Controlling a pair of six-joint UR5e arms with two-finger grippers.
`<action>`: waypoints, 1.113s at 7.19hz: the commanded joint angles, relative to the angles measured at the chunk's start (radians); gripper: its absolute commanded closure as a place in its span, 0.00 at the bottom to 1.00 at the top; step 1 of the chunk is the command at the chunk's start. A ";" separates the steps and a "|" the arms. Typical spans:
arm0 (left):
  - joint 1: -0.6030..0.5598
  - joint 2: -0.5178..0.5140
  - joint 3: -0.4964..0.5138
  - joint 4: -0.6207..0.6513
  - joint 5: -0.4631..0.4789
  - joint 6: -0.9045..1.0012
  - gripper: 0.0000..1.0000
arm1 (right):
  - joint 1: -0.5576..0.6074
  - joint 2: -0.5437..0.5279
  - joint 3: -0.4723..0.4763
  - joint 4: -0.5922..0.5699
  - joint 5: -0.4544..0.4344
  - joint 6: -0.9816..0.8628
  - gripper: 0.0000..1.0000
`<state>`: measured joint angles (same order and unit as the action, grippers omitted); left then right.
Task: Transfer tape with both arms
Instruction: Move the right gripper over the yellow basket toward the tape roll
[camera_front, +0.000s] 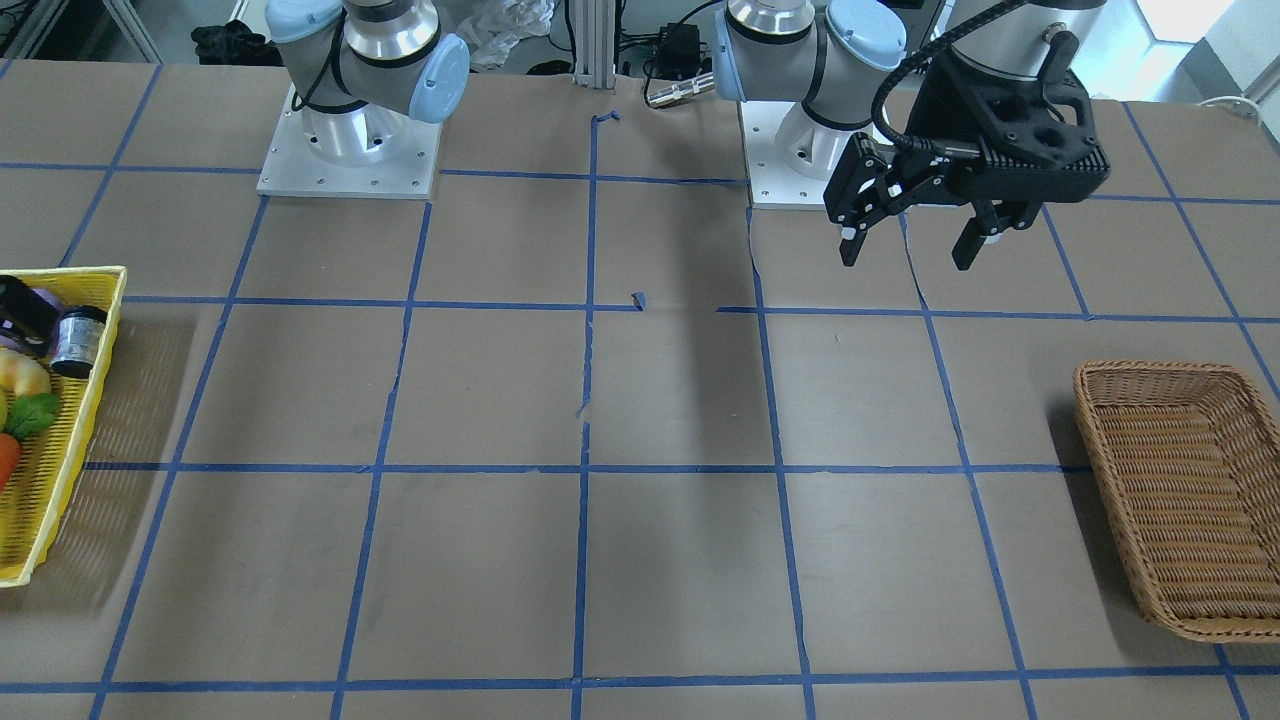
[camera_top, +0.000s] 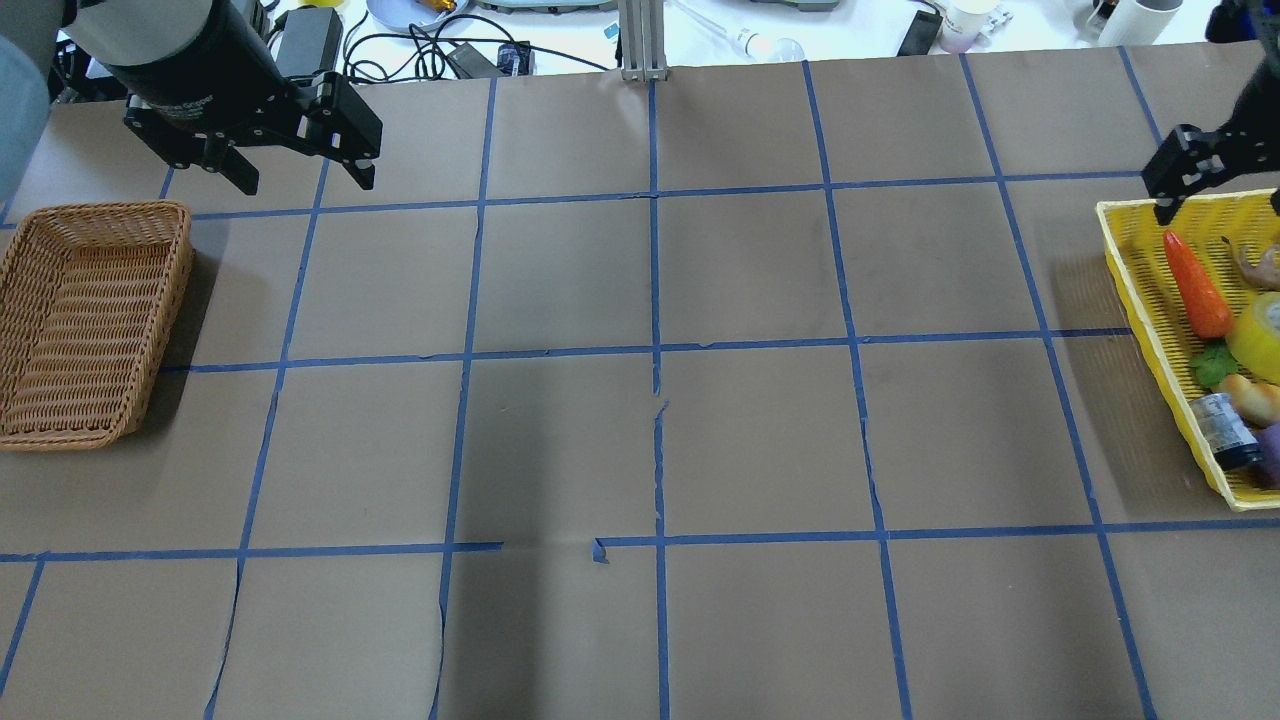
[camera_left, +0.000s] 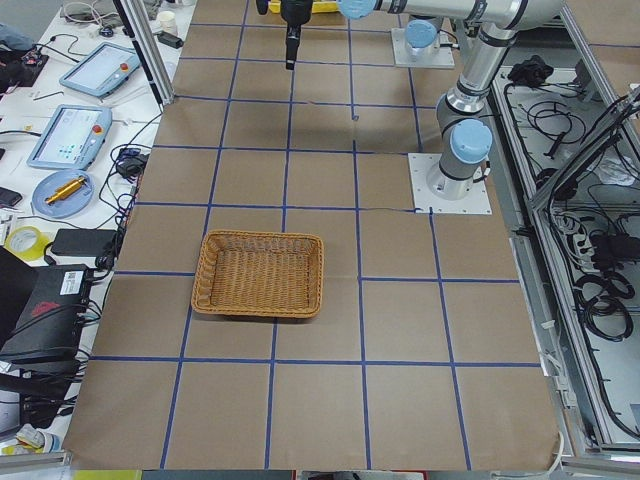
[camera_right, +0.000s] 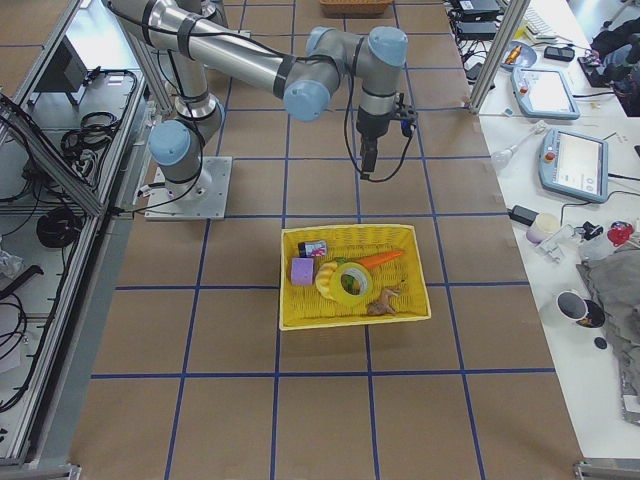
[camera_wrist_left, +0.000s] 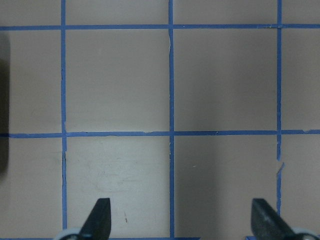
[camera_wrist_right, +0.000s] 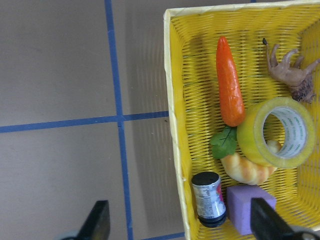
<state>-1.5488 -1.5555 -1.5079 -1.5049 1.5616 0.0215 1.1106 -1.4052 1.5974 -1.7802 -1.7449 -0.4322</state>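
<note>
A bright yellow roll of tape (camera_wrist_right: 280, 132), ring-shaped with a whitish printed core, sits tilted with its hole showing. It lies below the right gripper (camera_right: 367, 166), clear of its spread fingers and off to one side.

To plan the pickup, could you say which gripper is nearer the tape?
Right: the right gripper hangs by the yellow basket holding the tape; the left gripper is across the table.
</note>
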 joint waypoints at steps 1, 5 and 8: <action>-0.002 0.000 0.000 0.000 0.000 0.000 0.00 | -0.099 0.093 0.001 -0.086 -0.018 -0.201 0.00; -0.002 0.002 0.002 -0.009 0.005 -0.011 0.00 | -0.228 0.265 0.015 -0.206 -0.028 -0.436 0.00; -0.002 0.000 0.003 -0.006 0.003 -0.011 0.00 | -0.273 0.276 0.113 -0.272 -0.019 -0.427 0.00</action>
<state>-1.5504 -1.5552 -1.5038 -1.5122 1.5651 0.0109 0.8462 -1.1324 1.6721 -2.0248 -1.7690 -0.8638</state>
